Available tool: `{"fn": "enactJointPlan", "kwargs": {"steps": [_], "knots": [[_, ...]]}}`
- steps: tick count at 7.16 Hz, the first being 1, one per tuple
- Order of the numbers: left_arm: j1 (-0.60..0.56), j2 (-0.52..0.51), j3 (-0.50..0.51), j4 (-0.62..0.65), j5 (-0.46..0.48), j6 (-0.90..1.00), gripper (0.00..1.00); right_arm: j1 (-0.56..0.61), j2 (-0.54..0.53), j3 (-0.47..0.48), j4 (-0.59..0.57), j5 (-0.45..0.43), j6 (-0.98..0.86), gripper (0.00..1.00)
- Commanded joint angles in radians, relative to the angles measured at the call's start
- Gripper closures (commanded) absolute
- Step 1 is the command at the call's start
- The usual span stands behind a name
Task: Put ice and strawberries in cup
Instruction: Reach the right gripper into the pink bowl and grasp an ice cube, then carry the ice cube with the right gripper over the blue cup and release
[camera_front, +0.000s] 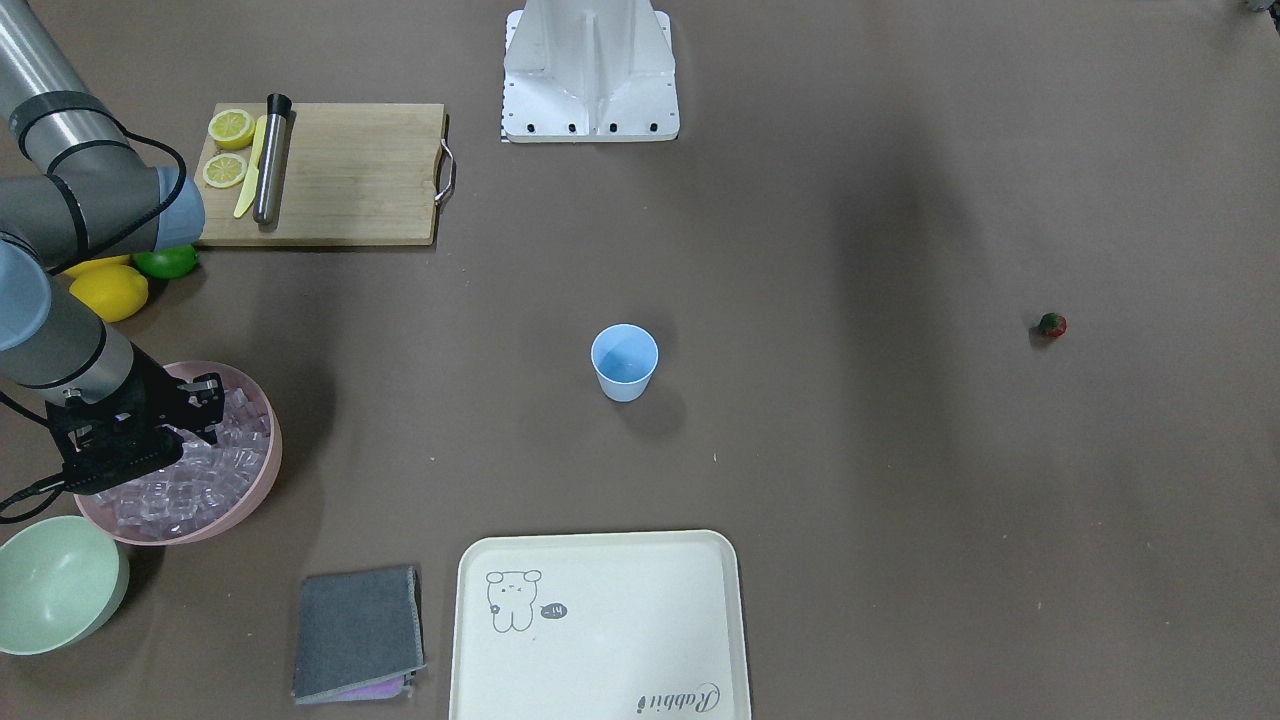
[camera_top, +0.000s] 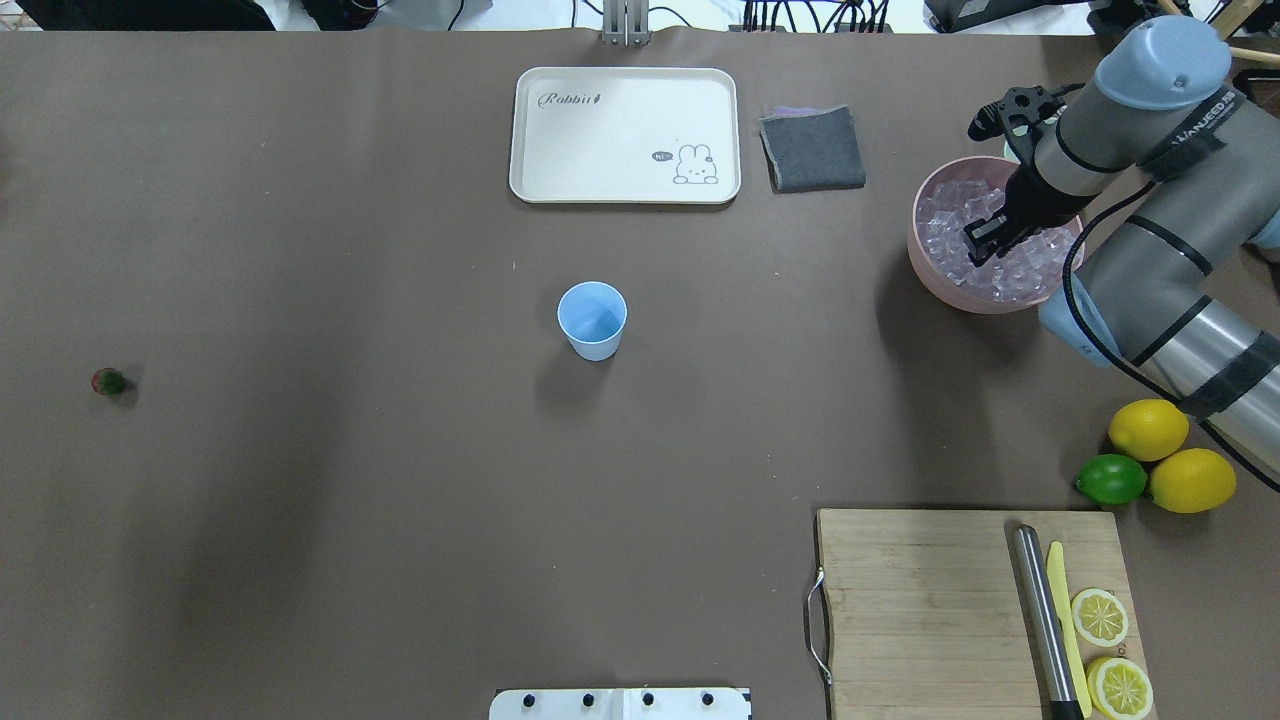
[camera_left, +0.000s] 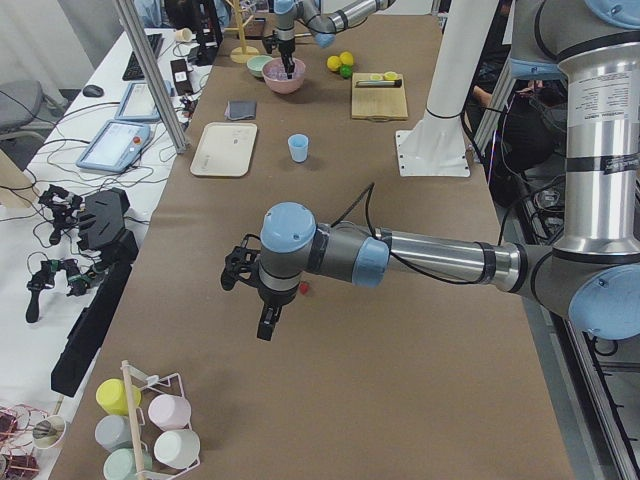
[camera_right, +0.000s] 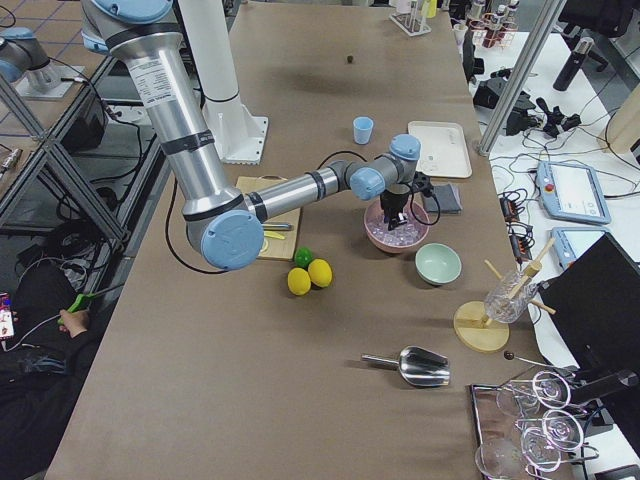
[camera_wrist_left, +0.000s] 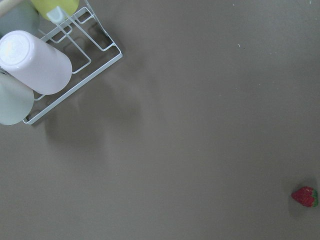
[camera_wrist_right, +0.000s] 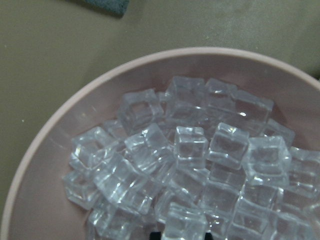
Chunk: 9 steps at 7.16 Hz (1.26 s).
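The light-blue cup (camera_front: 624, 360) stands upright and empty mid-table, also in the overhead view (camera_top: 592, 318). The ice (camera_wrist_right: 190, 150) fills a pink bowl (camera_top: 925, 265) at the robot's right. My right gripper (camera_top: 985, 245) reaches down into the bowl; in the right wrist view its dark tips sit tight against both sides of one ice cube (camera_wrist_right: 185, 222). The strawberry (camera_front: 1051, 324) lies alone on the table far to the robot's left, also in the left wrist view (camera_wrist_left: 305, 196). My left gripper (camera_left: 250, 300) hovers beside it; I cannot tell whether it is open or shut.
A pale-green bowl (camera_front: 55, 585) sits beside the pink bowl. A cream tray (camera_front: 600, 625) and a grey cloth (camera_front: 358, 632) lie beyond the cup. A cutting board (camera_front: 350, 175) holds lemon slices and a metal rod. Lemons (camera_front: 108, 290), a lime (camera_front: 168, 262), a cup rack (camera_wrist_left: 75, 60).
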Motion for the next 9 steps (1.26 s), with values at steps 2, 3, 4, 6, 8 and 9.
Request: {"fn": "enactJointPlan", "kwargs": {"steps": [2,3,4,6,8,9], "knots": [[0.0,0.002,0.0,0.0,0.0,0.001,0.02,0.042,0.019,0.056,-0.017,0.03,0.003,1.0],[0.0,0.002,0.0,0.0,0.0,0.001,0.02,0.058,0.062,0.093,-0.079,0.064,0.003,1.0],[0.0,0.002,0.0,0.0,0.0,-0.002,0.02,0.063,0.1,0.142,-0.138,0.131,0.02,1.0],[0.0,0.003,-0.003,0.0,0.0,-0.006,0.02,0.011,0.186,0.171,-0.152,0.168,0.218,1.0],[0.0,-0.002,0.0,0.0,0.0,-0.006,0.02,-0.12,0.263,0.161,-0.061,0.155,0.488,1.0],[0.003,-0.005,0.001,0.002,0.0,-0.006,0.02,-0.185,0.274,0.142,0.055,0.115,0.618,1.0]]}}
